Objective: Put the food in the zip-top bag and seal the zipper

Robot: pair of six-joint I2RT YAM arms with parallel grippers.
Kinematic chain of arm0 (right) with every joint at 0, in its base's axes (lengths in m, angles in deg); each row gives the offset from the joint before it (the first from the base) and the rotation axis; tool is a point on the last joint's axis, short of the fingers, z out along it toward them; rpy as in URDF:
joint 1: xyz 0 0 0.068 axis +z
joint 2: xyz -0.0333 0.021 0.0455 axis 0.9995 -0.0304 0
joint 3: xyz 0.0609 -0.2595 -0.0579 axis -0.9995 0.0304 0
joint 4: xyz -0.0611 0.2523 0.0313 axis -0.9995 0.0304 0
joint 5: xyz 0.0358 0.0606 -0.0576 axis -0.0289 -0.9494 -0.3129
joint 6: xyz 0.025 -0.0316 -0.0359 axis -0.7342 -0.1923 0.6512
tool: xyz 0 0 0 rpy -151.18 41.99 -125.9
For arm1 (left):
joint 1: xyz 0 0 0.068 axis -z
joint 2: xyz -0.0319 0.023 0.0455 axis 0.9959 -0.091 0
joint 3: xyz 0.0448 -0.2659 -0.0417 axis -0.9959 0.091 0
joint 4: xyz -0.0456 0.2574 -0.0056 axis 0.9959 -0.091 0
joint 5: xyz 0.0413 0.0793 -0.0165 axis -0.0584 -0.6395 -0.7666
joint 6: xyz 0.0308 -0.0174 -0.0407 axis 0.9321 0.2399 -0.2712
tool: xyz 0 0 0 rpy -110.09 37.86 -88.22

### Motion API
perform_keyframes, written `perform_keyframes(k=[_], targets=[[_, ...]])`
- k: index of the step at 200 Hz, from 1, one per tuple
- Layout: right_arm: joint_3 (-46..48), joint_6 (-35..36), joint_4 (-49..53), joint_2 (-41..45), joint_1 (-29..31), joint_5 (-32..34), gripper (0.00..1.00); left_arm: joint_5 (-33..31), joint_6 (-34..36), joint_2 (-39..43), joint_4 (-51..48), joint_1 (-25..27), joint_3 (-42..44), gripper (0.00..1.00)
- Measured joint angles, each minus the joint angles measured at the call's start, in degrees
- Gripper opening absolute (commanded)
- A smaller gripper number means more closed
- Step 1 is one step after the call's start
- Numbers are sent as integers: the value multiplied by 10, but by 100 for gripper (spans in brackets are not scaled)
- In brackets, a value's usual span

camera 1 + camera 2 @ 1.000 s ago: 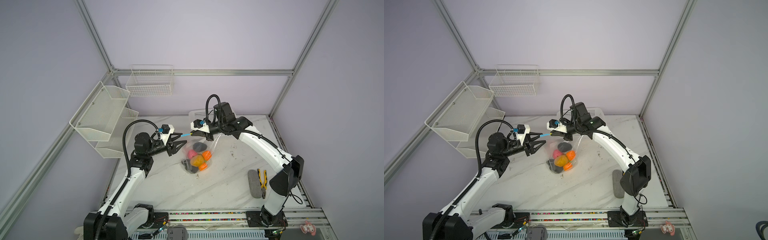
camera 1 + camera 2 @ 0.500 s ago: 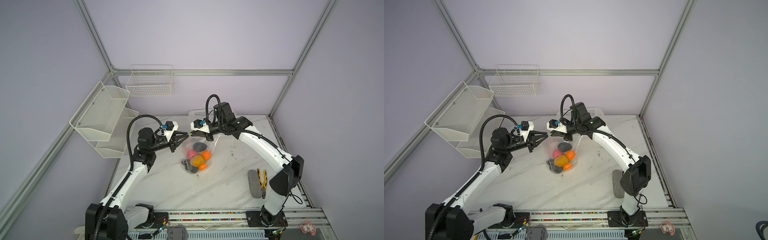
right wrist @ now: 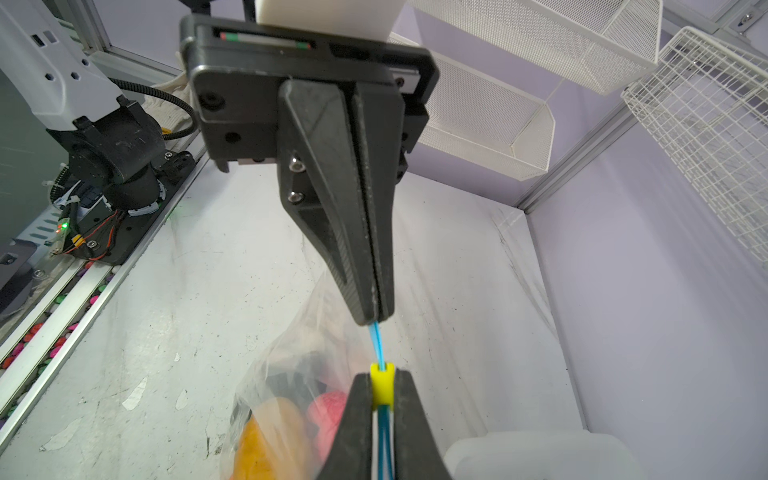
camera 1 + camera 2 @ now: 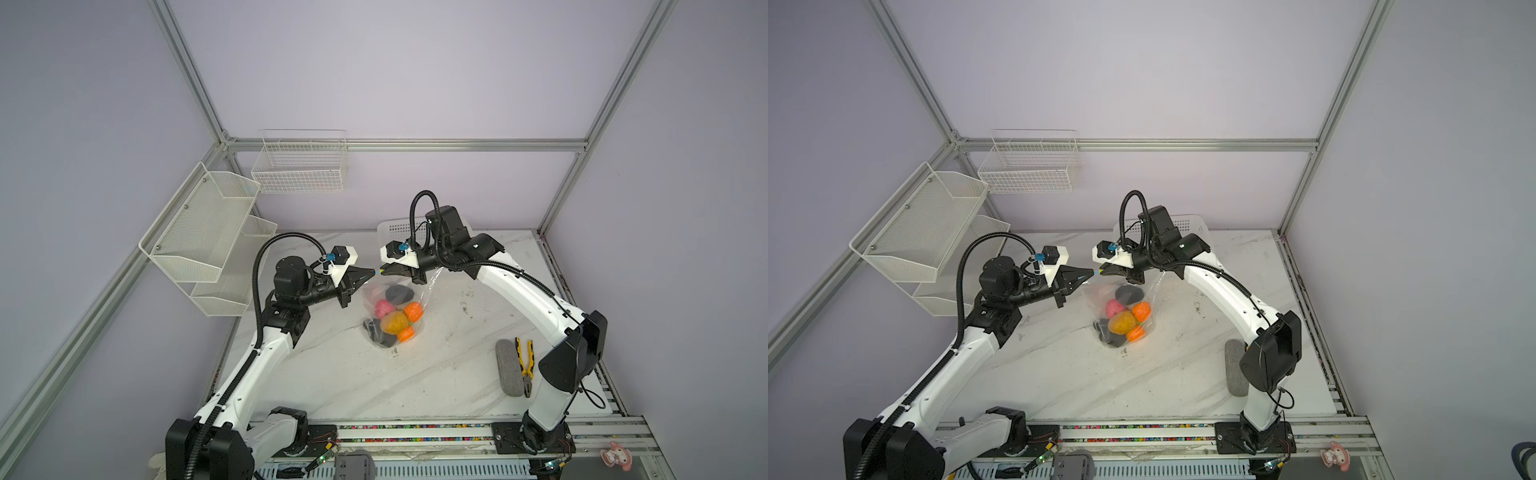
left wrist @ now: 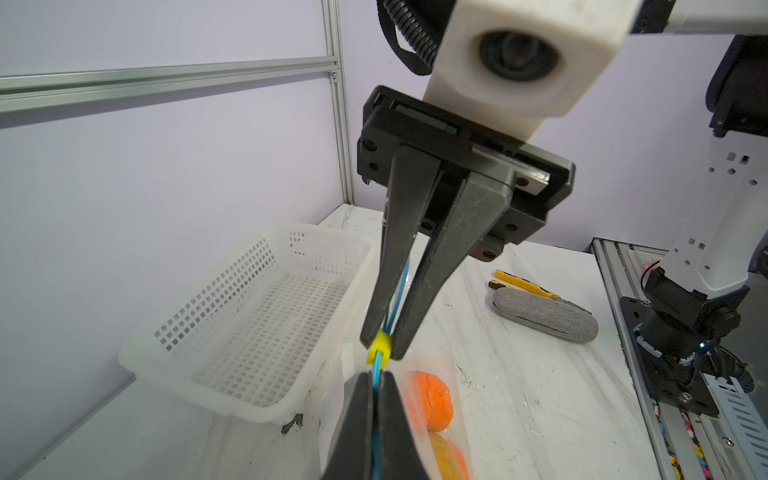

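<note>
The clear zip-top bag (image 4: 422, 289) (image 4: 1152, 286) hangs above the table between both arms. Inside it sits the food (image 4: 394, 318) (image 4: 1124, 316): pink, orange, yellow-brown and black pieces. My left gripper (image 4: 371, 273) (image 4: 1089, 273) (image 5: 376, 377) is shut on the light-blue zipper (image 5: 377, 366) (image 3: 376, 340) at the bag's end. Tip to tip with it, my right gripper (image 4: 383, 272) (image 4: 1102, 272) (image 3: 382, 376) is shut on the zipper's yellow slider (image 3: 382, 386) (image 5: 380, 343). An orange piece (image 5: 430, 401) shows through the plastic below my left fingers.
A white perforated basket (image 4: 395, 227) (image 5: 257, 320) stands behind the bag at the back wall. Yellow-handled pliers (image 4: 524, 361) and a grey oval pouch (image 4: 509, 368) lie at the right. White mesh shelves (image 4: 208, 232) and a wire basket (image 4: 301, 166) hang on the walls.
My left gripper stayed at the bag's top edge and closed from open onto the blue zipper strip. The right gripper kept its hold on the slider and stayed in place.
</note>
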Motion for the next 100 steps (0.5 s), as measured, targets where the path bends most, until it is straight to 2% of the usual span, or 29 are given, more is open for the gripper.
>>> perform_keyframes(k=[100], targets=[[0, -35, 0, -1, 2, 61, 0, -149, 122, 49, -90, 4, 0, 0]])
